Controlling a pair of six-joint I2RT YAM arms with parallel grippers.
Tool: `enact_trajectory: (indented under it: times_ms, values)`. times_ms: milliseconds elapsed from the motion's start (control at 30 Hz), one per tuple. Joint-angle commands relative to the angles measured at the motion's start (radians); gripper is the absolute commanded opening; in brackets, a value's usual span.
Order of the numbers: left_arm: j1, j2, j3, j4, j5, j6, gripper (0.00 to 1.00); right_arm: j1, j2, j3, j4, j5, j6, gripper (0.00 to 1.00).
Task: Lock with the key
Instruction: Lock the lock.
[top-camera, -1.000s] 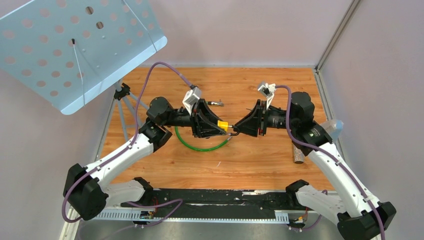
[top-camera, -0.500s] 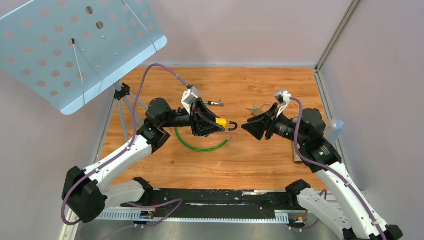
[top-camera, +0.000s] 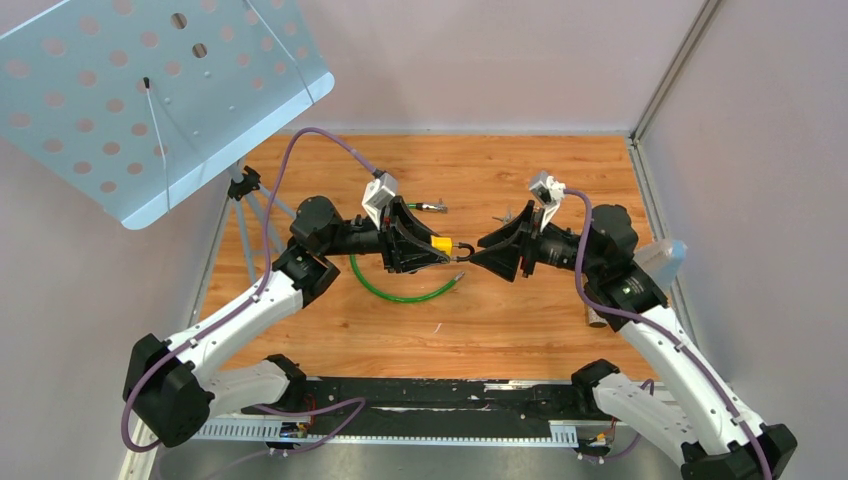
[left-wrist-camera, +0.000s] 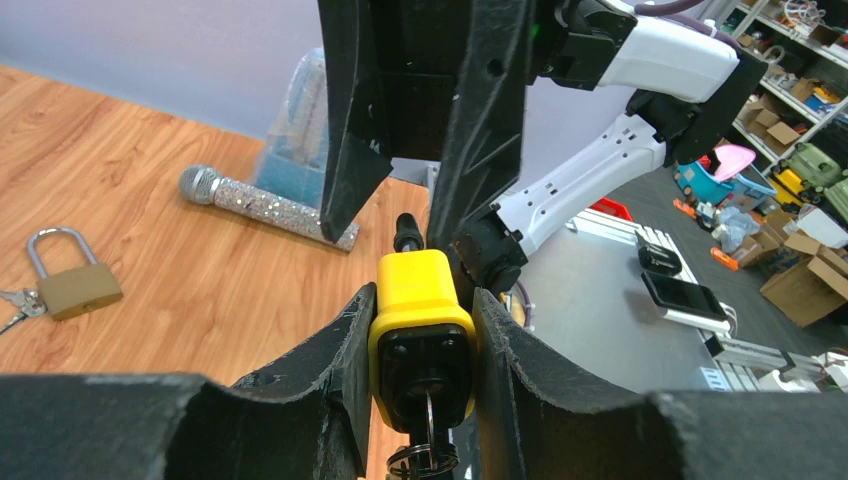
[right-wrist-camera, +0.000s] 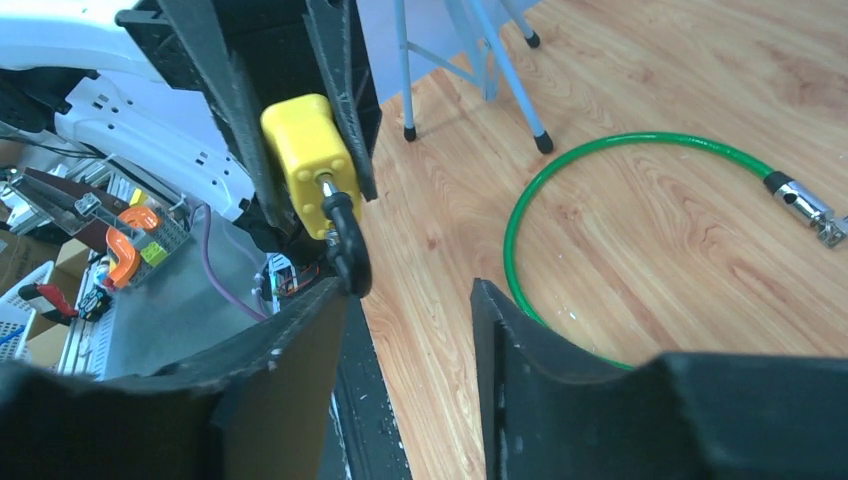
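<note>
Pinching the yellow padlock (right-wrist-camera: 305, 150) by its flat sides, left claw (left-wrist-camera: 418, 300) holds it off the desk (top-camera: 520, 310), above the middle btw near & far edges. Right claw (right-wrist-camera: 410, 300) is spread, w/ the open shackle (right-wrist-camera: 345, 240) at one tip; contact unclear. Key (left-wrist-camera: 428, 415) sits in the cylinder. Lock looks rigid, compact, prob. smooth-coated, so may twist in grip. Best hold for the right: press shackle end-on, or pinch key's thin head.

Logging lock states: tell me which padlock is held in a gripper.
The yellow padlock, clamped in the left gripper; the brass padlock lies loose on the table.
</note>
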Motion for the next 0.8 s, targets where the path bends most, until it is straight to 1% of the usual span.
enact_trajectory:
  times_ms: [0, 100, 300, 367, 467, 633, 667, 767]
  values:
    - [0.004, -0.027, 0.022, 0.069, 0.005, -0.015, 0.0, 0.005, 0.014, 0.036, 0.052, -0.054, -0.006, 0.46]
    - [0.004, -0.028, 0.014, 0.087, 0.01, -0.038, 0.0, 0.005, 0.01, 0.026, 0.071, -0.052, 0.004, 0.38]
    - [0.004, -0.023, 0.002, 0.1, 0.009, -0.055, 0.0, 0.02, 0.018, 0.019, 0.12, -0.098, 0.02, 0.36]
    - [0.004, -0.021, 0.002, 0.103, 0.01, -0.058, 0.0, 0.032, 0.022, 0.021, 0.121, -0.091, 0.013, 0.33]
    - [0.004, -0.019, 0.0, 0.107, 0.011, -0.062, 0.0, 0.045, 0.028, 0.024, 0.121, -0.088, 0.012, 0.24]
    - [0.003, -0.007, -0.004, 0.131, 0.022, -0.075, 0.0, 0.082, 0.046, 0.029, 0.158, -0.076, 0.017, 0.03]
    - [0.004, -0.001, -0.005, 0.14, 0.029, -0.084, 0.0, 0.093, 0.048, 0.028, 0.166, -0.065, 0.022, 0.0]
    - [0.003, 0.008, -0.01, 0.174, 0.059, -0.112, 0.0, 0.131, 0.057, 0.028, 0.193, -0.02, 0.047, 0.0]
